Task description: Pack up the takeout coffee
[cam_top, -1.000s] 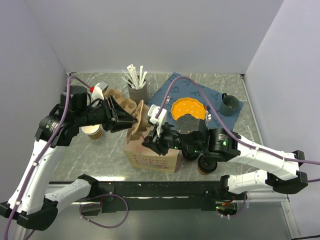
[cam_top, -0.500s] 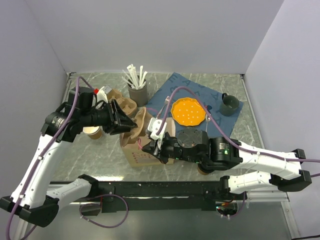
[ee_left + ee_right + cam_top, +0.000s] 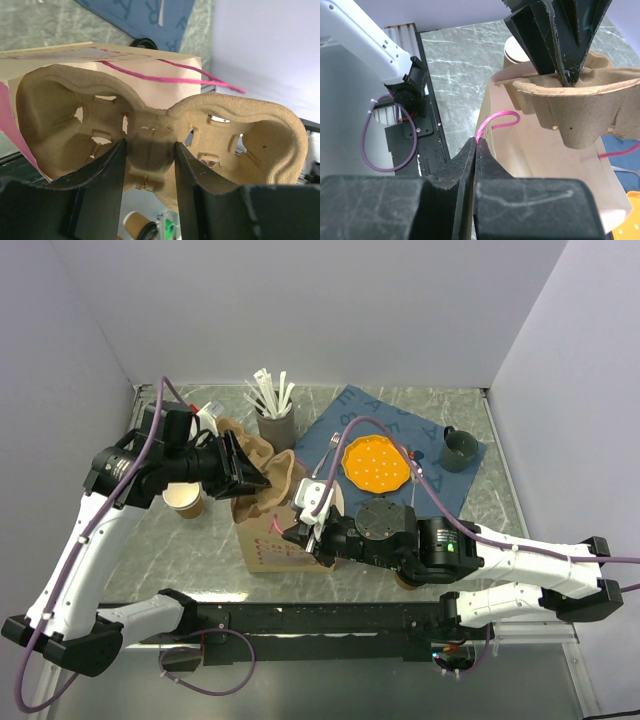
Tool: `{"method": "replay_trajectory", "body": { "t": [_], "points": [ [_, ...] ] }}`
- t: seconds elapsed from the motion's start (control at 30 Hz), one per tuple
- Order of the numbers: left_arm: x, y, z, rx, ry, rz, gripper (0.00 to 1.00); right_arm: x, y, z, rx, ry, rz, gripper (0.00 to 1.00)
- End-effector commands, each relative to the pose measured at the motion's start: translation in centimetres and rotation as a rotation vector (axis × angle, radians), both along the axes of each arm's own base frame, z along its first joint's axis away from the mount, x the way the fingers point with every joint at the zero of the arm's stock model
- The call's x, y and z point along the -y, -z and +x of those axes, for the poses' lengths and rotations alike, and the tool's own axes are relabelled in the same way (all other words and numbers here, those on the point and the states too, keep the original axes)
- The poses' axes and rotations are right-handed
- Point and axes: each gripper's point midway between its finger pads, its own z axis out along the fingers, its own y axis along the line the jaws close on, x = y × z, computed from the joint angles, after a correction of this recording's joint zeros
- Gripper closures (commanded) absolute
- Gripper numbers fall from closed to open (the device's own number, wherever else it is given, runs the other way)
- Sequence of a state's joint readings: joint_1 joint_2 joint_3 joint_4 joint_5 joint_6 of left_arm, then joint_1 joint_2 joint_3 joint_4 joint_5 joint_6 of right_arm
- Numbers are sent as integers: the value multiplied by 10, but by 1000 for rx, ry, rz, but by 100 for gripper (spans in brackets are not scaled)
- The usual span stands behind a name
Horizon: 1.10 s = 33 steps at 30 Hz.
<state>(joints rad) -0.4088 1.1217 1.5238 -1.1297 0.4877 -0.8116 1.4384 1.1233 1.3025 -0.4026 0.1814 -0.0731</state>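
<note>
Gripping a pulp cup carrier [image 3: 235, 150] by its middle ridge, with the left pincer's [image 3: 150, 155] black fingers [image 3: 107, 172] pressing on either side. Holding it with one hollow opening out beyond each finger. Facing a paper bag [image 3: 150, 92] with a pink string handle [image 3: 150, 77] just beyond the carrier, and a blue cloth [image 3: 140, 17] farther off.

- The left arm [image 3: 75, 550] rises from its base at the near left, elbow high, with the forearm reaching right.
- The left hand [image 3: 252, 476] points right, with its fingers [image 3: 106, 182] clamped on the middle ridge of the carrier [image 3: 150, 135].
- The right arm [image 3: 530, 558] lies low and stretches leftward from the near right.
- The right hand [image 3: 300, 532] has its fingers [image 3: 455, 172] pressed together on the pink string handle of the bag [image 3: 535, 170].
</note>
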Motion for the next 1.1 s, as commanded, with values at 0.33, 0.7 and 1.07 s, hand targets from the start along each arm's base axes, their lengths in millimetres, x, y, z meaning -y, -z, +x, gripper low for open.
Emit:
{"method": "replay_trajectory", "body": {
  "t": [0.33,0.7,1.07],
  "points": [
    [-14,4,-1,53,-22,192,71,-12,-12,-12,1,-40,56,100],
    [-18,15,-5,41,-24,315,73,-16,-10,-16,-7,-40,38,99],
    [-6,21,-7,32,-24,366,75,-17,-14,-31,3,-113,63,97]
  ]
}}
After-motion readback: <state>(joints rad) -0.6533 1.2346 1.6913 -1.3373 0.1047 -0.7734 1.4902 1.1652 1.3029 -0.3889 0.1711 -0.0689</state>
